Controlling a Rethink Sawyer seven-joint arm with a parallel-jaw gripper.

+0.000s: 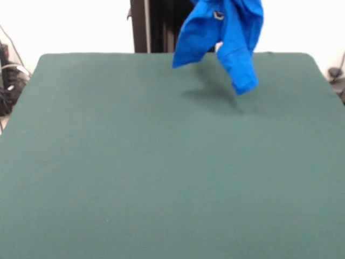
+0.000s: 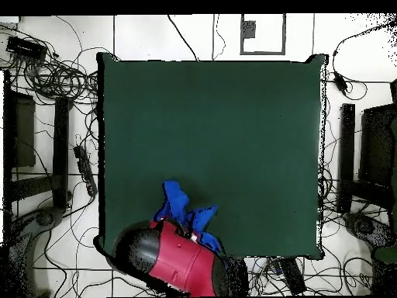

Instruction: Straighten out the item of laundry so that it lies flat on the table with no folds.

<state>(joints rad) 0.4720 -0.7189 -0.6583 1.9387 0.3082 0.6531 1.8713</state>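
The item of laundry [image 1: 226, 32], a bright blue T-shirt, hangs bunched in the air above the far part of the green table [image 1: 151, 172]. Its lowest tip dangles clear of the cloth and casts a shadow beneath it. A small grey piece of my gripper [image 1: 218, 15] shows among the folds at the top edge, shut on the shirt. From above, the shirt [image 2: 177, 203] pokes out from under the red arm [image 2: 182, 264] near the table's [image 2: 233, 140] bottom edge, and the arm covers the gripper.
Cables and dark equipment [image 2: 46, 74] lie on the floor around the table. A black post [image 1: 156, 26] stands behind the table's far edge.
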